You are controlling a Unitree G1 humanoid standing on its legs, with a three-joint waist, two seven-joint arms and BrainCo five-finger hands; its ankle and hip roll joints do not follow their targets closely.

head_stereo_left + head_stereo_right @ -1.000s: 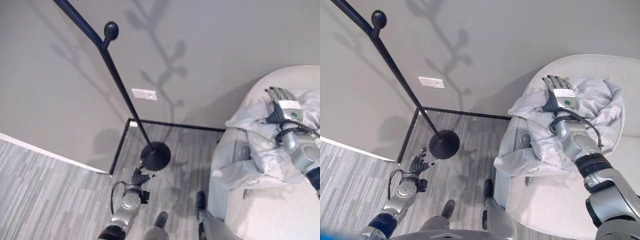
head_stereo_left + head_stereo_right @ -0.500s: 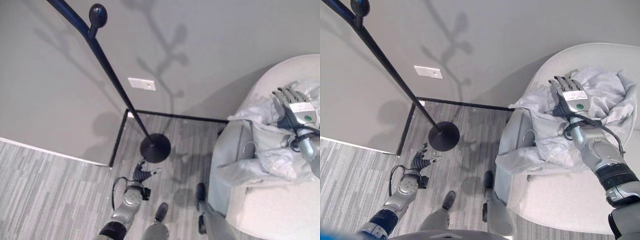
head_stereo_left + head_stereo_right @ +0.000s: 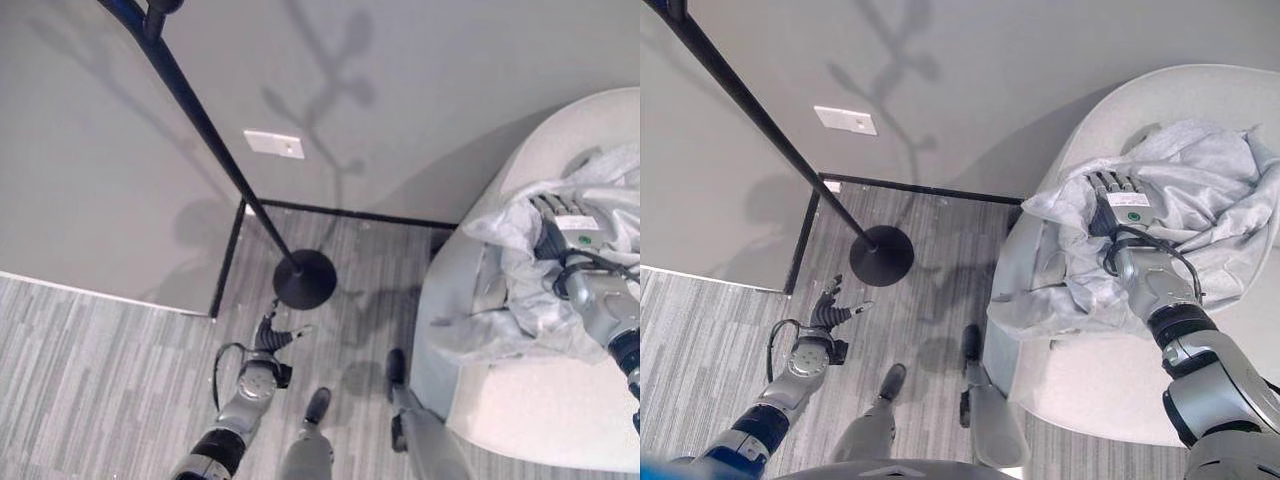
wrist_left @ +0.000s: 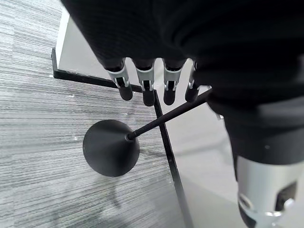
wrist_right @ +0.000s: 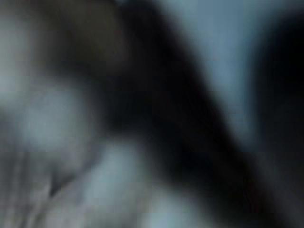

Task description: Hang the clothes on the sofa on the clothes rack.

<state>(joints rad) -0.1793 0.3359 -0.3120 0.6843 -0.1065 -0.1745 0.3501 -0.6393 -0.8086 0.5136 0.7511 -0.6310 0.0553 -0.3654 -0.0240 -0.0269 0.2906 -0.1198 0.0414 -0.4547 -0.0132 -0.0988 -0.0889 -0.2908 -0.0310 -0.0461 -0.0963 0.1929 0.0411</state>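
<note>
A light grey garment [image 3: 1205,190] lies crumpled on the pale rounded sofa [image 3: 1110,390] at the right. My right hand [image 3: 1127,208] rests on top of the garment near its left folds, pressed into the cloth; the right wrist view is a blur of grey cloth. The black clothes rack stands at the left by the wall, with a slanting pole [image 3: 205,130] and a round base [image 3: 305,280]. My left hand [image 3: 824,316] hangs low over the floor, just short of that base [image 4: 111,147]. It is open, with its fingers [image 4: 148,90] straight and nothing in it.
A grey wall runs behind the rack, with a white wall plate [image 3: 274,144]. A black strip [image 3: 226,262] edges the floor at the wall corner. Striped grey carpet [image 3: 700,340] covers the floor between rack and sofa.
The camera has shifted, so the rack's top knob has slid to the top edge of view. My right hand has drawn back a little on the garment and sunk into its folds. The left hand hangs as before.
</note>
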